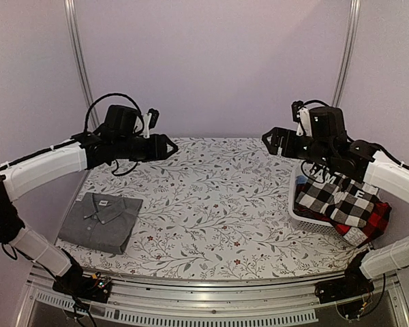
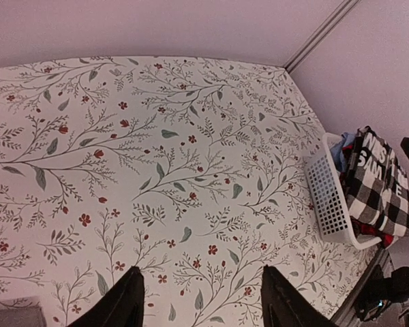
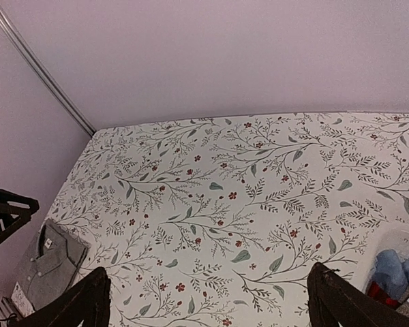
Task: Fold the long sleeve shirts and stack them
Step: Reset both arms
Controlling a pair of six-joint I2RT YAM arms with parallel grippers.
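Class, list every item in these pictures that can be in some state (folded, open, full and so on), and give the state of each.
grey shirt: folded, lying flat.
black-and-white checked shirt: unfolded, heaped on top of the basket.
red-and-black checked shirt: unfolded, hanging over the basket's rim.
basket: upright, overfull.
left gripper: open, empty.
right gripper: open, empty.

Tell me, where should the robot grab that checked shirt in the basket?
Probably pinch the black-and-white checked shirt at its raised top fold, coming down from above: it lies heaped over the basket, whose wall blocks a sideways approach.
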